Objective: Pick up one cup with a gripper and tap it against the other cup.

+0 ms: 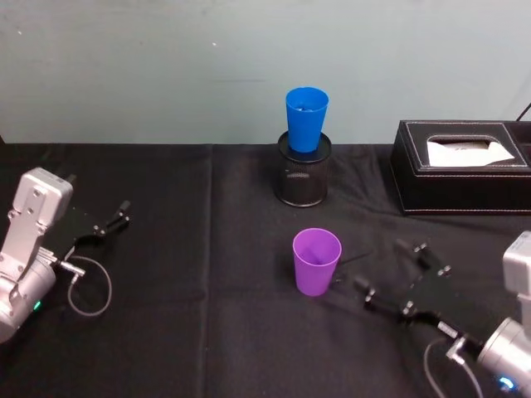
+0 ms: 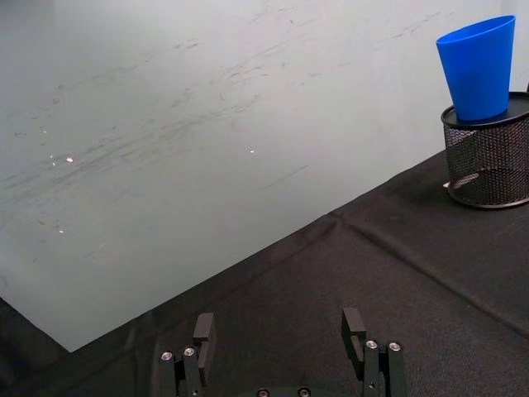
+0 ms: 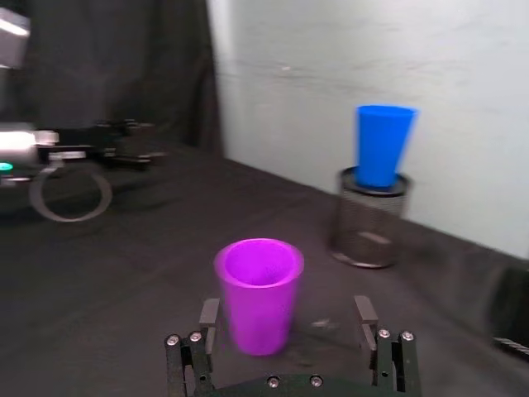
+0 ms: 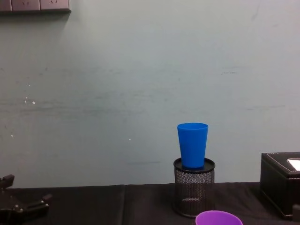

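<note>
- Your left gripper (image 1: 98, 195) sits low at the far-left side of the black cloth (image 1: 191, 290). Its fingers are spread apart with nothing between them, and they point toward the wall (image 1: 166, 66). A grey cable loop (image 1: 87, 286) lies on the cloth just beside its wrist.
- From there to the cups you've got a wide stretch of bare cloth, with only a fold line running near-to-far through it.
- The purple cup (image 1: 316, 261) stands upright, mouth up, in the middle of the table on the near side. There's free cloth all round it.
- Straight behind it, toward the far edge where the cloth meets the wall, is the blue cup (image 1: 306, 118). It's upright and standing on the flat top of the upturned mesh pen holder (image 1: 303, 178), so its rim is well above the purple one's. A strip of bare cloth separates the holder from the purple cup.
- Right of the holder, a black tissue box (image 1: 460, 170) sits against the far-right side, and there's a gap between the two.
- Your right gripper (image 1: 382, 265) is low at the near right and angled in at the purple cup. Its fingers are apart and it grips nothing. The head view shows the closest fingertip near the cup's right side but not touching it.
</note>
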Controlling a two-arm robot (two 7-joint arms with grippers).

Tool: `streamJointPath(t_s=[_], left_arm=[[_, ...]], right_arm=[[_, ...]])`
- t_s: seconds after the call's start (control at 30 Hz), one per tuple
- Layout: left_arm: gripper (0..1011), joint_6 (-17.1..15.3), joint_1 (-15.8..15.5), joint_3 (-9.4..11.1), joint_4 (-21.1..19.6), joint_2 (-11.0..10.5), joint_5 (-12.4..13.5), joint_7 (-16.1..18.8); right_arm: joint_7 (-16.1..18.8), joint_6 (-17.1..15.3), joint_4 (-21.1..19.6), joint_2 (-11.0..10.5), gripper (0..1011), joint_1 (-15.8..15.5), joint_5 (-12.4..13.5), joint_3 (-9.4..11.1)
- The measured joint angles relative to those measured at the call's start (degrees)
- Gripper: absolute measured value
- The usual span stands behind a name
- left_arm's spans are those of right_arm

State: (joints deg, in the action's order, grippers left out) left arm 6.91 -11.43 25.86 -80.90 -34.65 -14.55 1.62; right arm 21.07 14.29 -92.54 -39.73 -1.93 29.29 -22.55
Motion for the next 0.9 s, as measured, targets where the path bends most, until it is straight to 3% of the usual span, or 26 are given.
streamJointPath(t_s=[0.17,0.5,0.9], left_arm=[[1000,0.0,0.0,0.0,0.0,0.0,0.0,0.0],[1000,0.0,0.0,0.0,0.0,0.0,0.0,0.0],[1000,0.0,0.0,0.0,0.0,0.0,0.0,0.0]], right_arm=[[1.9,-0.3,0.8,1.4,1003,0.4,-0.2,-1.2],[3.9,-2.4,6.6,6.6,1003,5.4,-3.6,-3.6],[6.3,-0.5,14.1,12.1,1003,10.7,-6.3,-4.3]])
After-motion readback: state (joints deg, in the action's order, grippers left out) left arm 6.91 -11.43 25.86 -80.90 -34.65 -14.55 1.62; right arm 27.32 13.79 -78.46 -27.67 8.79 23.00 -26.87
